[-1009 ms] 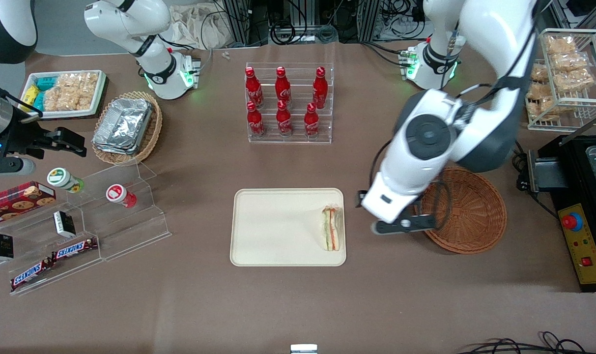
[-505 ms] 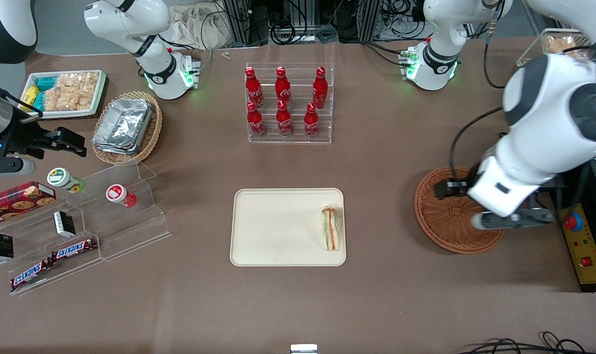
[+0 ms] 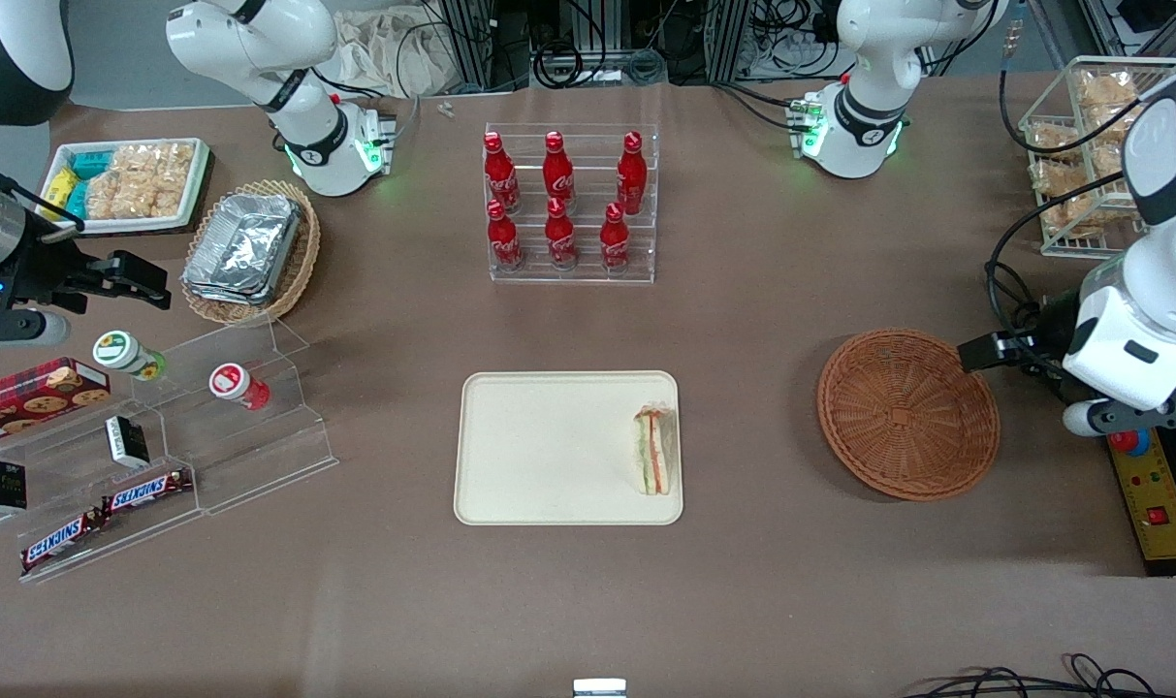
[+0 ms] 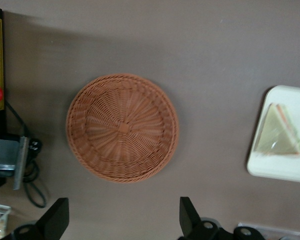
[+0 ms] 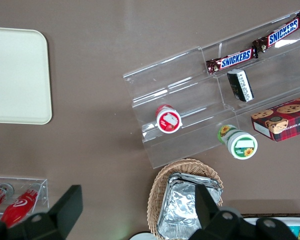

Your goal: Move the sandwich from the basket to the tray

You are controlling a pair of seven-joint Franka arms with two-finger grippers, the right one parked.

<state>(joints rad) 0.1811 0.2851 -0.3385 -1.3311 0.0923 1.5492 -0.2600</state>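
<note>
Resting on the cream tray (image 3: 549,446), the wrapped sandwich (image 3: 653,451) stands on edge along the tray edge that faces the basket (image 3: 907,414), its green and orange-red layers showing through the clear film. The reddish-brown wicker basket sits empty on the brown table (image 3: 743,582), well apart from the tray and toward the working arm's end. The left arm's gripper (image 4: 124,220) hangs in the air above the table beside the basket, close to the black control box (image 3: 1158,504) with its red button; seen from the wrist camera, its two dark fingers (image 4: 189,216) stand wide apart with nothing between them, and only their tips are in the picture, the rest cut off by the frame. From the front the gripper itself is largely masked by the arm's white wrist housing, and the arm runs out of the frame.

In the wrist picture the tray is cropped to one end, with the sandwich (image 4: 279,132) shown as a pale triangle, its filling only faintly readable. A clear rack of red bottles (image 3: 568,204) stands farther from the front camera than the tray. Toward the parked arm's end sit a tan basket of foil trays (image 3: 248,247), a white snack tray (image 3: 127,184) and a clear stepped stand (image 3: 161,456) holding chocolate bars and small jars. A wire rack of bagged snacks (image 3: 1092,155) is partly hidden by the working arm.
</note>
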